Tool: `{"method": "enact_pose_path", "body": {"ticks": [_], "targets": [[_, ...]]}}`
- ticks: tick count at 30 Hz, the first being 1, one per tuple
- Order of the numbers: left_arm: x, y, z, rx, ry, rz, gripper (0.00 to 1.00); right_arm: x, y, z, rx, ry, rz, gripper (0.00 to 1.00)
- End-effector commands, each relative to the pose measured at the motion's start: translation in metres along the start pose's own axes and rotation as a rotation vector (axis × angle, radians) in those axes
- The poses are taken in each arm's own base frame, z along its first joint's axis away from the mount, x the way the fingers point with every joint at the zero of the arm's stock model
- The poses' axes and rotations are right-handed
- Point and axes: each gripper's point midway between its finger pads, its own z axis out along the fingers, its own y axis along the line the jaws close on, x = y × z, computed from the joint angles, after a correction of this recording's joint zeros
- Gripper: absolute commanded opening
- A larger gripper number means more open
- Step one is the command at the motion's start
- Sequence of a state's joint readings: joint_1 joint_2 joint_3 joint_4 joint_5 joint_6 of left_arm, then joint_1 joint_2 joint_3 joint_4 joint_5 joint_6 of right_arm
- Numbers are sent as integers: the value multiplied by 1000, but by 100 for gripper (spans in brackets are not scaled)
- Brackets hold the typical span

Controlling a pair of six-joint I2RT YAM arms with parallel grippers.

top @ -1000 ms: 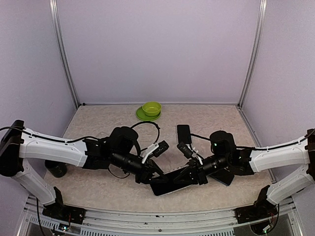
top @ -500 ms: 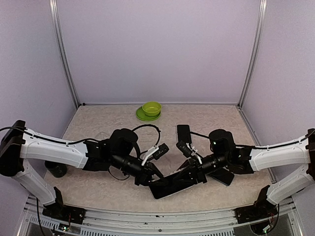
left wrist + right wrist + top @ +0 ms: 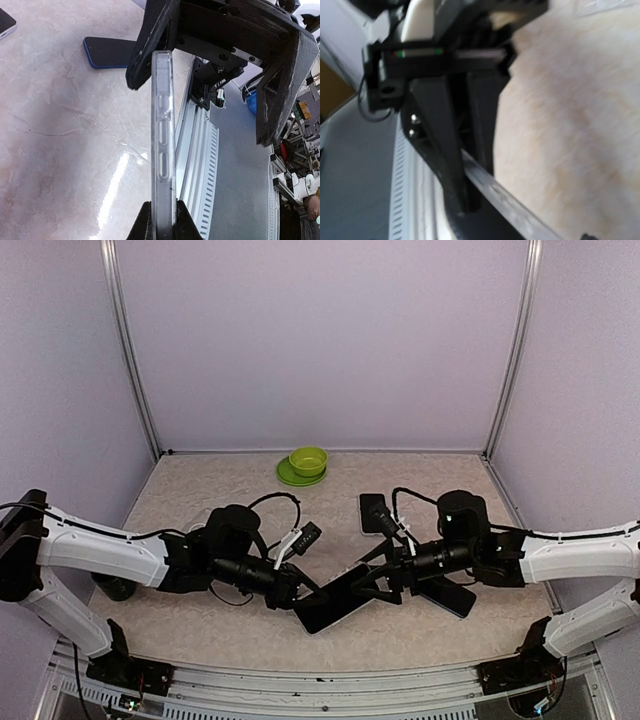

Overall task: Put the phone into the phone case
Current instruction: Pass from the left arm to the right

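Note:
A dark slab with a clear rim, the phone in the phone case (image 3: 335, 606), hangs tilted above the table's front middle. My left gripper (image 3: 296, 598) is shut on its left end. In the left wrist view the clear case edge (image 3: 163, 140) runs upright from between my left fingertips (image 3: 142, 225). My right gripper (image 3: 370, 584) stands open at the slab's far end. Its black fingers (image 3: 150, 45) straddle that end, spread wide apart. The right wrist view is blurred; it shows the slab's edge (image 3: 520, 207) clamped by the left gripper's fingers (image 3: 445, 165).
A green bowl (image 3: 308, 459) on a green plate (image 3: 290, 476) stands at the back. A black phone (image 3: 373, 512) lies behind the right gripper. A dark blue-edged phone (image 3: 452, 599) lies under the right arm. A black round object (image 3: 118, 586) sits far left. The metal front rail (image 3: 197, 165) is close below.
My right gripper has opened, let go of the slab and moved slightly up and back. My left gripper has pulled slightly left, still clamped on the slab, which now tilts more.

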State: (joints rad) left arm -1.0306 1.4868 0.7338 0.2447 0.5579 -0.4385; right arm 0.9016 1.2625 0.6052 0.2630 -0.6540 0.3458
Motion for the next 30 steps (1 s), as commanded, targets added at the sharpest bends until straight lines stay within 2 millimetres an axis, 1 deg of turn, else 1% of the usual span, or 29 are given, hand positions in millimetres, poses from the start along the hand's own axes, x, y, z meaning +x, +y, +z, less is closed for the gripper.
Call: {"method": "enact_pose_path", "body": {"ticks": [1,9,11,15,19,23,26,30], "targets": [[-40,-13,-19,27,-172,28,0,-24,-11,-19,86,-89,14,87],[-54,-8,-39,18,-311,-26,0,-41,-33,-43,181,-201,103,87],[-57,-5,-43,6,-350,-45,0,-42,-36,-45,185,-221,125,87],[-63,10,-54,-49,-451,-105,0,-41,-45,-47,207,-255,186,86],[-70,15,-69,-62,-560,-138,0,-38,-50,-48,208,-301,246,84],[-79,10,-86,-24,-676,-164,0,-35,-47,-49,169,-345,291,83],[-82,3,-93,28,-733,-176,0,-34,-43,-46,112,-364,319,83],[-82,-4,-91,98,-763,-196,0,-31,-40,-36,55,-357,348,81]]}}
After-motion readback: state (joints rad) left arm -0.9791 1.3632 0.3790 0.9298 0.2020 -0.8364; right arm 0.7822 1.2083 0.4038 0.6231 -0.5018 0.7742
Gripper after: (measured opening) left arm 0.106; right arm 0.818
